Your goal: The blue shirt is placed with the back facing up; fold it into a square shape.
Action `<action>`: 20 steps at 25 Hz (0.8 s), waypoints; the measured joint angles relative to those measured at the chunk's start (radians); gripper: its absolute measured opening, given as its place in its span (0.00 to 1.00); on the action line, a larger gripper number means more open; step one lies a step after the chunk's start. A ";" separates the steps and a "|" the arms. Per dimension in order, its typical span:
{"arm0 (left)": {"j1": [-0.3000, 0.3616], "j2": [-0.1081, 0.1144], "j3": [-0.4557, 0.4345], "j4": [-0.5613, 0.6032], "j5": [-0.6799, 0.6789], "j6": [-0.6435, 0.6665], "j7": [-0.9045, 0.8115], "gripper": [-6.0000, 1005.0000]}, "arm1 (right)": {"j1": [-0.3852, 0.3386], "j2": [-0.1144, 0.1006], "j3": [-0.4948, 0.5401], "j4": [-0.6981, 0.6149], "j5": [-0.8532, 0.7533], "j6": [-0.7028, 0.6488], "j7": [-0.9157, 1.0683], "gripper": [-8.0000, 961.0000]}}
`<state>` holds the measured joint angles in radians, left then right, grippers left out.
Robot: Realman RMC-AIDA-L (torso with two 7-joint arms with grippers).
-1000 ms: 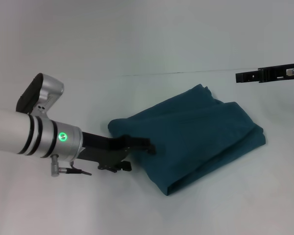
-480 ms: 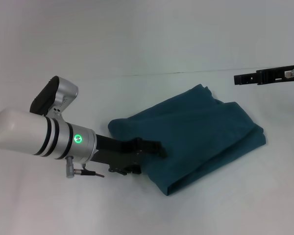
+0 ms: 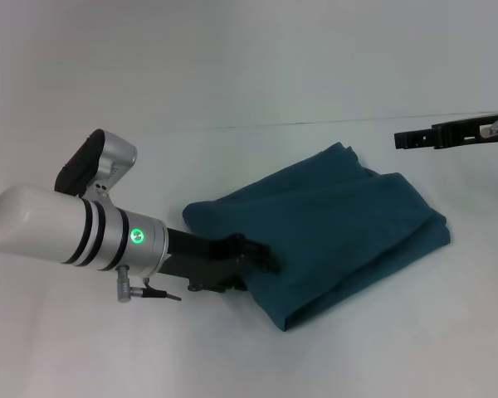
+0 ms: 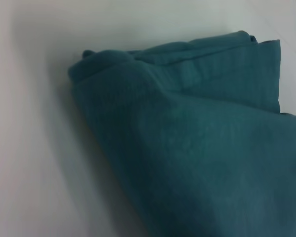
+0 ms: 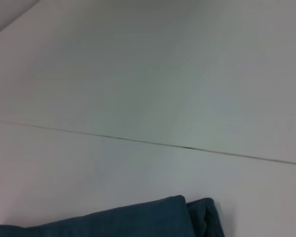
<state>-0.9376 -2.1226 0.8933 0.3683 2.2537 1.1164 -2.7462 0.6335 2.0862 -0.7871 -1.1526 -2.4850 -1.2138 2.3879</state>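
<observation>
Left claw (image 3: 261, 253) low at near-left edge of folded shirt (image 3: 332, 224); fingers apart. Right claw (image 3: 411, 138) parked high, well apart. Shirt on desk (image 3: 232, 83), nearly square; probably final tidying, needing gentle edge smoothing.

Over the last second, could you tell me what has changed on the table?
The left gripper moved right, in over the near-left edge of the blue shirt. The right gripper, raised off to the far right, barely drifted. The folded shirt kept its shape and place.
</observation>
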 joint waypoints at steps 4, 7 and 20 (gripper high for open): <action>-0.006 -0.003 0.015 -0.004 0.001 -0.006 -0.005 0.67 | 0.002 0.001 0.000 0.002 0.001 0.005 -0.008 0.81; -0.010 -0.003 0.022 -0.005 0.002 -0.010 -0.009 0.58 | 0.002 0.002 0.000 0.003 0.001 0.006 -0.011 0.81; 0.013 0.036 0.022 0.035 0.003 0.061 0.011 0.23 | -0.003 0.003 0.001 0.006 0.002 0.015 -0.013 0.81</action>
<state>-0.9242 -2.0865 0.9158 0.4032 2.2566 1.1774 -2.7348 0.6307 2.0892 -0.7858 -1.1470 -2.4834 -1.1993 2.3745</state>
